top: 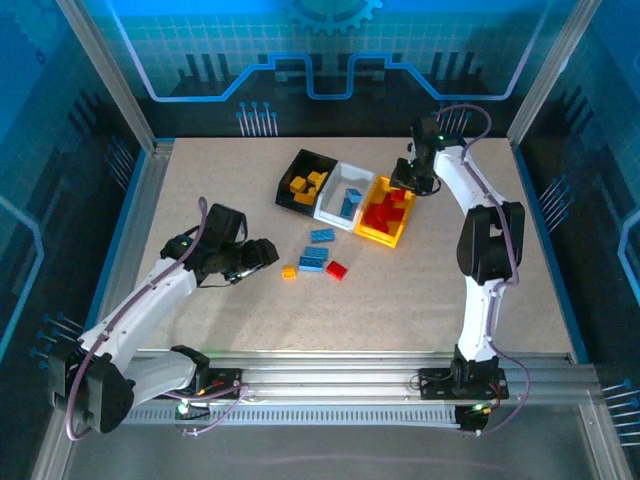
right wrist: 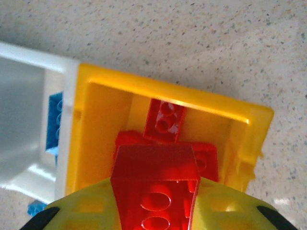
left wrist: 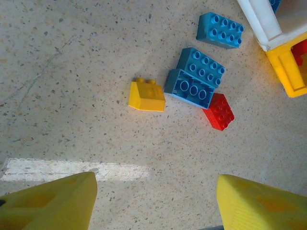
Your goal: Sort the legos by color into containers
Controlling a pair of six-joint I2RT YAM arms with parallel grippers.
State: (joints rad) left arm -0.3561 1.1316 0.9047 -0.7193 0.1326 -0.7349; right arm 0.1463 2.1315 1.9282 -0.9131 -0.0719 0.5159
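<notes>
Three containers stand in a row at the table's middle back: a black bin (top: 299,157) with yellow legos, a white bin (top: 329,213) with blue ones, and a yellow bin (top: 379,237) with red ones. My right gripper (top: 408,182) hovers over the yellow bin (right wrist: 168,89), shut on a red lego (right wrist: 154,178); more red bricks (right wrist: 165,120) lie below. Loose on the table are a yellow lego (left wrist: 147,95), a red lego (left wrist: 219,111) and three blue legos (left wrist: 200,62). My left gripper (left wrist: 156,194) is open, short of them, with bare table between its fingers.
The loose bricks (top: 313,259) lie just in front of the bins, right of my left gripper (top: 262,255). The white bin's corner (left wrist: 261,21) and the yellow bin's corner (left wrist: 290,72) sit beyond them. A blue brick (right wrist: 53,120) lies in the white bin (right wrist: 29,96).
</notes>
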